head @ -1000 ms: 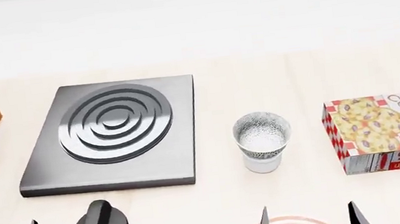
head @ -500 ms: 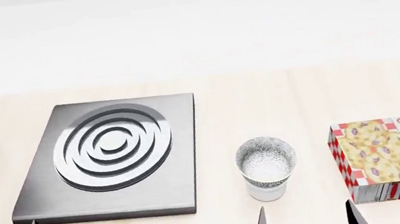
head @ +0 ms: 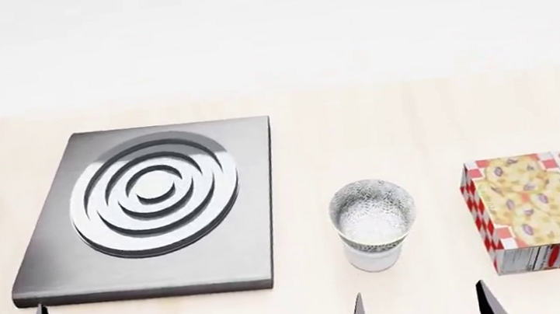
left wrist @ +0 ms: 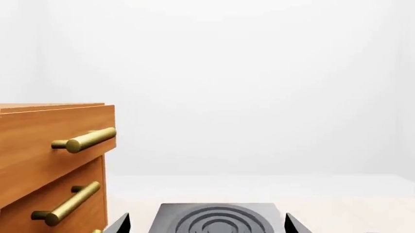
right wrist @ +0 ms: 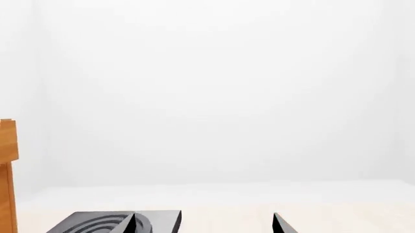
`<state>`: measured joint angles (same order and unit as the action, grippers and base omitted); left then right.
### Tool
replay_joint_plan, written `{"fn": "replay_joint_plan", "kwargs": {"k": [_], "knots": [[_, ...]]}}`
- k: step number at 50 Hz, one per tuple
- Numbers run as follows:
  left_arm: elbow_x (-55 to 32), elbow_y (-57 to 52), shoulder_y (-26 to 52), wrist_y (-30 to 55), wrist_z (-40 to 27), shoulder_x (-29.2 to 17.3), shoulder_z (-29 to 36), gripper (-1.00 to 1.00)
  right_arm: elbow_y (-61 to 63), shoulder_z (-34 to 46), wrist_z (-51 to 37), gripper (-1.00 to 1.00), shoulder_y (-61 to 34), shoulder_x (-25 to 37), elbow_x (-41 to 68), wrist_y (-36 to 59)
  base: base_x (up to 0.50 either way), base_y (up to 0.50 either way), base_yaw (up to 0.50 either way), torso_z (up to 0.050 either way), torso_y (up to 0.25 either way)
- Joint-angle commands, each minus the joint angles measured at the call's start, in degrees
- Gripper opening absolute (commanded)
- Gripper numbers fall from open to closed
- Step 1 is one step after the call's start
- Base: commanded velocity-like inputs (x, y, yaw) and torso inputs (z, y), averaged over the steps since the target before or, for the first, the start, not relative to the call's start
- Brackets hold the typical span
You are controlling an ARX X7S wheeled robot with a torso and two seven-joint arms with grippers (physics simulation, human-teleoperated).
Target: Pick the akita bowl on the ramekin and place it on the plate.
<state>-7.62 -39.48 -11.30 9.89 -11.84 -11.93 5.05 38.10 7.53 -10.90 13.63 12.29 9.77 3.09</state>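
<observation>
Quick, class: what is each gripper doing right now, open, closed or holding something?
Left gripper: open, holding nothing.
Right gripper: open, holding nothing.

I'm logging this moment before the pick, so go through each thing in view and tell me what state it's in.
akita bowl: upright, empty, sitting on the ramekin, not gripped.
ramekin: upright on the counter, under the bowl.
cookie box: lying flat, closed, right of the bowl.
stove plate: flat on the counter, nothing on it.
drawers: closed.
left gripper: open, holding nothing.
right gripper: open, holding nothing.
</observation>
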Motion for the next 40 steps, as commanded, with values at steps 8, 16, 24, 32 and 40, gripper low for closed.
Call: {"fn": "replay_joint_plan", "kwargs": {"k": [8,16,24,32,40], "knots": [[0.0,0.6,-0.3,-1.5,-0.8,-0.6,0.2,1.00,-0.5,0.6,-0.6,1.00,0.1,0.6,0.2,-0.7,0.00,0.00,0.00,0.000,-0.250],[-0.1,0.5,-0.6,-2.0,-1.1,-0.8,0.4,1.00,-0.7,0.9,-0.8,1.00,0.0,0.9,0.2,-1.0,0.00,0.00,0.00,0.000,-0.250],[-0.2,0.7,-0.6,-2.2,-1.5,-1.0,0.6,1.00,1.2,0.9,-1.5,1.00,-0.5,1.4,0.7,1.3,0.00,0.00,0.00,0.000,-0.250],[0.9,0.2,0.1,0.4,-2.8,-0.9,1.4,1.00,-0.9,1.3,-1.5,1.00,-0.2,1.3,0.3,-0.9,0.00,0.00,0.00,0.000,-0.041],[2.0,-0.5,0.8,2.8,-4.1,-1.0,1.9,1.00,-0.7,1.3,-1.9,1.00,-0.3,1.5,0.7,-0.6,0.00,0.00,0.00,0.000,0.000]]}}
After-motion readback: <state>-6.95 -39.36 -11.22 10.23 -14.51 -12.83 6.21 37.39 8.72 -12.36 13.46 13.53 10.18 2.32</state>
